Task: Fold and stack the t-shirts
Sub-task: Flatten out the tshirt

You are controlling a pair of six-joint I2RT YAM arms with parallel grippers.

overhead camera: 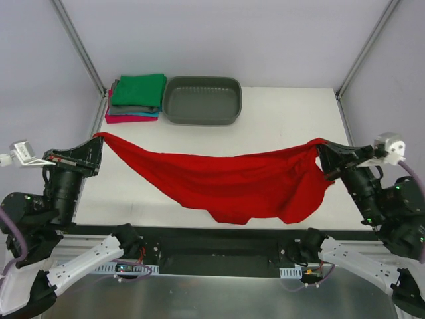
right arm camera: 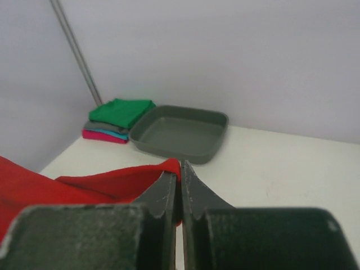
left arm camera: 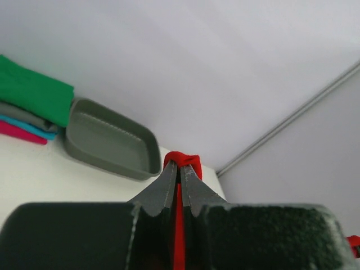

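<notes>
- Gripping the red t-shirt at both ends: left tool narrowed onto one bunched corner, right tool narrowed onto the other, with red cloth poking out between each pair of jaws in the wrist views.
- Hanging as a sagging band across the near half of the surface, lower bulk drooping toward the near edge; cannot tell from above how much of it rests on the surface.
- Well apart from the stack of folded t-shirts, green on top, at the far left corner just beside the grey tub.
- Judged as the spreading step ahead of a fold; no fold made yet in this shirt.
- Likely trouble: slipping out of a thin pinch if pulled wider, given only a small fold of cloth between the jaws.
- Also: landing bunched and crooked, given the uneven sag and the heavier lump toward the right.
- Also: spilling over the near edge if lowered without first carrying it farther in.
</notes>
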